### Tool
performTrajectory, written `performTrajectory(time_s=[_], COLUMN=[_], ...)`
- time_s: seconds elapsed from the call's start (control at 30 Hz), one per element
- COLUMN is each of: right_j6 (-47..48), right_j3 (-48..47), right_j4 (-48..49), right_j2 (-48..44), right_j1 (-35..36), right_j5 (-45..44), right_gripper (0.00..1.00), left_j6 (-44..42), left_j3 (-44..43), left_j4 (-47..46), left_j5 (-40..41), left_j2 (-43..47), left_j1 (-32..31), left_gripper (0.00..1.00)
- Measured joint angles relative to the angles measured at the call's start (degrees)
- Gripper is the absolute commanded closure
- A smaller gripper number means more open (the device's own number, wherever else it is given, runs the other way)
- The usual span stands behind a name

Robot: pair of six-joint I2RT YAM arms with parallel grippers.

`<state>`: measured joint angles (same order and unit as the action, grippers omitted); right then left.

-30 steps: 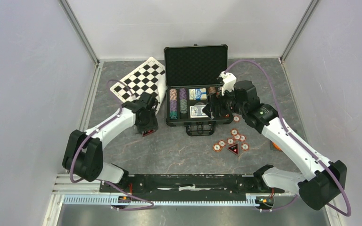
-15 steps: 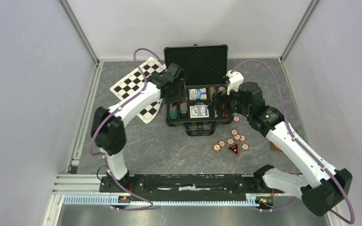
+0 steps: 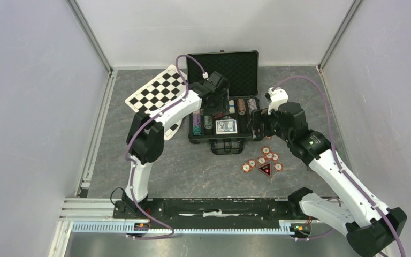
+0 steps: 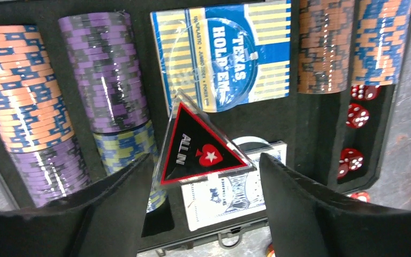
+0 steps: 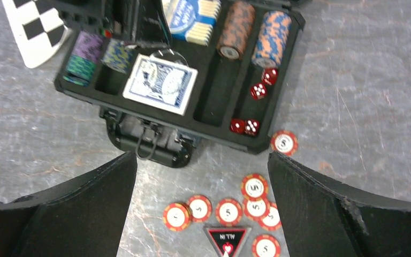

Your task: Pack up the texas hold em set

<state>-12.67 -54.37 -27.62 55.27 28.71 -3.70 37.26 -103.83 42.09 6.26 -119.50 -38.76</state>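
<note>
Over the open case (image 3: pixel 243 69), the left gripper (image 4: pixel 206 157) hangs with its fingers opening around the two lower corners of a clear triangular All In button (image 4: pixel 198 147), black with a red border. From where I stand the button sits tilted above the middle compartments. Directly under it is a blue deck (image 4: pixel 230 59) printed Texas Hold'em, and nearer the case front lies a second deck (image 5: pixel 160 83) with a patterned back. Rows of chips fill the slots on either side: orange-and-blue chips (image 4: pixel 21 91) and purple chips (image 4: pixel 104 75) to one side, more orange rows (image 4: pixel 326 43) to the other. Red dice (image 4: pixel 357 115) sit in a narrow slot by the case's right edge.

The right gripper (image 5: pixel 200 155) hovers off the case's front right corner with its fingers wide apart and nothing between them. Below it, on the grey table (image 3: pixel 192 166), is a cluster of loose chips (image 5: pixel 254 187), red-edged and marked 5. One single chip (image 5: pixel 284 142) lies just beside the case corner. A second All In button (image 5: pixel 226 238) lies flat among the cluster.

The case stands with its foam-lined lid upright and its handle (image 5: pixel 147 142) facing the arms. A checkered board (image 3: pixel 158 91) lies to its left, partly under the left arm.
</note>
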Motion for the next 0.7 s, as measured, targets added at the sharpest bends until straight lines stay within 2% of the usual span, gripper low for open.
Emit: performTrajectory(time_s=[0.07,0.4,0.53,0.7], right_j6=[-0.02,-1.51,-3.74,-8.52], right_j3=[1.99,10.25,14.93,23.78], right_j4=[-0.96,-7.56,-9.20,-8.98], right_j2=[-1.55,-8.37,-11.80,-12.57], right_j1=[-0.02,-0.11,-0.11,-0.11], right_j5=[-1.11,-4.26,-4.52,-4.57], right_gripper=[0.02,0.02,0.02,0.05], left_j6=[-0.33,-0.92,-1.57,-1.55], left_j3=[-0.70,1.33,10.03,26.05], left_j4=[-0.46,-1.16,-2.23,-6.08], left_j5=[-0.50,-0.90,-0.35,2.82], left_j2=[-0.57,0.87,8.79,27.30], left_j1=[-0.02,-0.26,-0.26,-0.26], left_gripper=[0.01,0.00,0.00,0.00])
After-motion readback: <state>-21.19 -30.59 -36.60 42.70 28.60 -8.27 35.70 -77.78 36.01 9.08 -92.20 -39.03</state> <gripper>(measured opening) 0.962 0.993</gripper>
